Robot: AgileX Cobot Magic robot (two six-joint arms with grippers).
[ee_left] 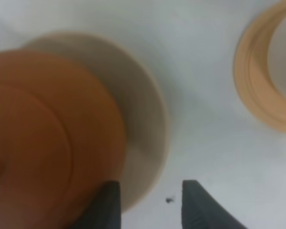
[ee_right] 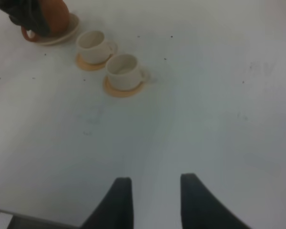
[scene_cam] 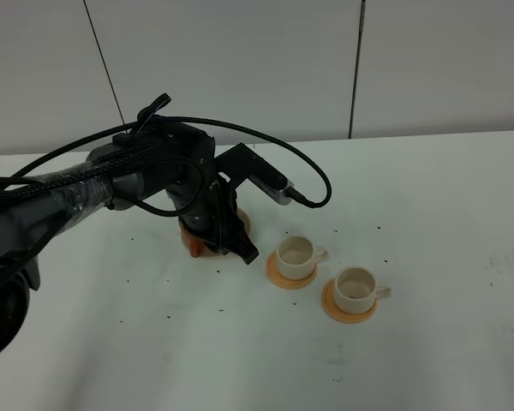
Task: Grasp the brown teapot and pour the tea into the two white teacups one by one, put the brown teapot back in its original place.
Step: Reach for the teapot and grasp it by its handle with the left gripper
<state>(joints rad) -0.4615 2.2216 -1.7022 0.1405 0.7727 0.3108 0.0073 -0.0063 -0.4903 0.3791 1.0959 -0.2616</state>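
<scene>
Black left arm [scene_cam: 111,184] slants down, claw [ee_left: 150,192] parted beside brown teapot [ee_left: 47,143].

**White bench, pale panelled wall, flat light**

Bench [scene_cam: 428,342] takes approx. lower 2/3 of ext. high view: matte white, plain top w/ tiny dark specks [scene_cam: 378,228] scattered mid-frame & lower centre. Its back edge runs across the frame a bit above mid-height, slightly higher on the right. Behind it is a wall [scene_cam: 240,60] of light grey-white panels, split by 2 thin dark seams: one [scene_cam: 356,68] near-vertical, right of centre; other [scene_cam: 105,64] slanting, upper left. Light is even & diffuse, shadows soft. Wrist views show the same white surface, blurrier.
</scene>
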